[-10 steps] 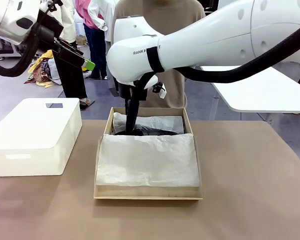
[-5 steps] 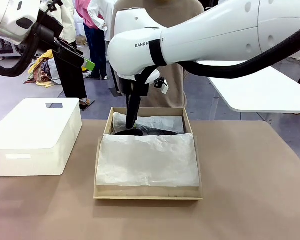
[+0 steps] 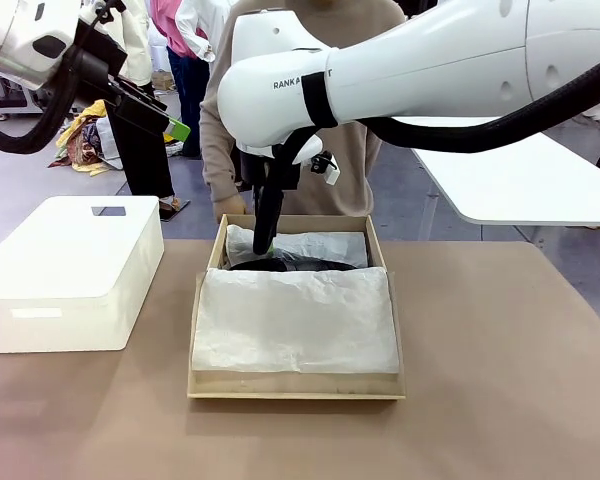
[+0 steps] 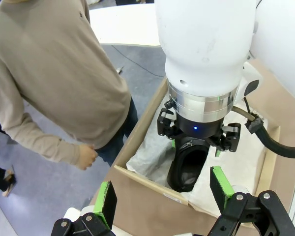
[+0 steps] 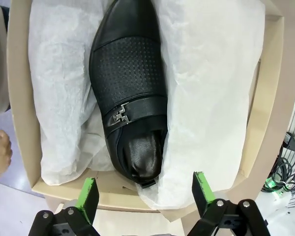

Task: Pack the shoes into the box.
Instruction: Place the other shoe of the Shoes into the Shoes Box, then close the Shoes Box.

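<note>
One shoe (image 5: 128, 93): in the box (image 5: 19, 98), lying flat, strap and little buckle facing up, white paper (image 5: 216, 88) puffed up on both sides of it.
Other shoe: cannot tell where; maybe hidden under the paper, maybe not packed yet.
Box: in the middle of the table, top open, near the white bin (image 3: 70, 270) but not touching it.
Right gripper (image 5: 144, 195): just above the shoe, fingers spread wide, holding nothing, not touching the shoe.
Left gripper (image 4: 163, 199): up high and off to the side, well away from the box, fingers spread wide, holding nothing.
Person's hand (image 3: 228, 207): by the far corner of the box, not on the shoe.
Done so far: one shoe put in, by the look of it.
Left to do: probably find out about the second shoe and put it in if it is not there; then likely fold the paper over and shut the lid.
How far along: about halfway, at a guess, or close to the end if both shoes are inside.
</note>
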Controlling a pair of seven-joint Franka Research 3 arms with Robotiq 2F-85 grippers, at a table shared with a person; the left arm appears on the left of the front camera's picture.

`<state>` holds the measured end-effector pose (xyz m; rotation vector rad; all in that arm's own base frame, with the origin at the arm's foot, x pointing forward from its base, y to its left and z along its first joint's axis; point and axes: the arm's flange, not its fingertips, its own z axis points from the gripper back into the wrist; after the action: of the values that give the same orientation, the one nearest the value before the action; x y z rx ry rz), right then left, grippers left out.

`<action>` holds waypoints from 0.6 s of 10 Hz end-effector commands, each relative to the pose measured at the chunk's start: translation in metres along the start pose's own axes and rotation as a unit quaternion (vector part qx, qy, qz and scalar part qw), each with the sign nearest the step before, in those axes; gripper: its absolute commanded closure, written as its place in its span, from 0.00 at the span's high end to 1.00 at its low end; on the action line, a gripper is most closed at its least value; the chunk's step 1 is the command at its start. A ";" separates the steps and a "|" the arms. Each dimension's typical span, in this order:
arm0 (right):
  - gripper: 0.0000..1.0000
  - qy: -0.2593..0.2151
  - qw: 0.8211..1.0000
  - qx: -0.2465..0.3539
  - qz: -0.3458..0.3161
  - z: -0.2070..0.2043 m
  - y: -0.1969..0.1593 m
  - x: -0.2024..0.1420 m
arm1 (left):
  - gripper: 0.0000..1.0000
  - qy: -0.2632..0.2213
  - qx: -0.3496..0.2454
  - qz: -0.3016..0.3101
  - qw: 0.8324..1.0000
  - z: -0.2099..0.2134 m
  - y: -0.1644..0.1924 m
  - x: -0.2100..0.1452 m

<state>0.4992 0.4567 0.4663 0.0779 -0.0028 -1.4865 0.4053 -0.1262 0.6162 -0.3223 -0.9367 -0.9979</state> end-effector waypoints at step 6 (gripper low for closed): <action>1.00 -0.001 1.000 -0.001 0.000 -0.002 0.000 0.000 | 1.00 -0.010 -0.009 -0.006 1.000 -0.001 0.003 -0.002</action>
<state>0.4997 0.4571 0.4641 0.0747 -0.0016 -1.4865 0.4053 -0.1262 0.6162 -0.3224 -0.9367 -0.9979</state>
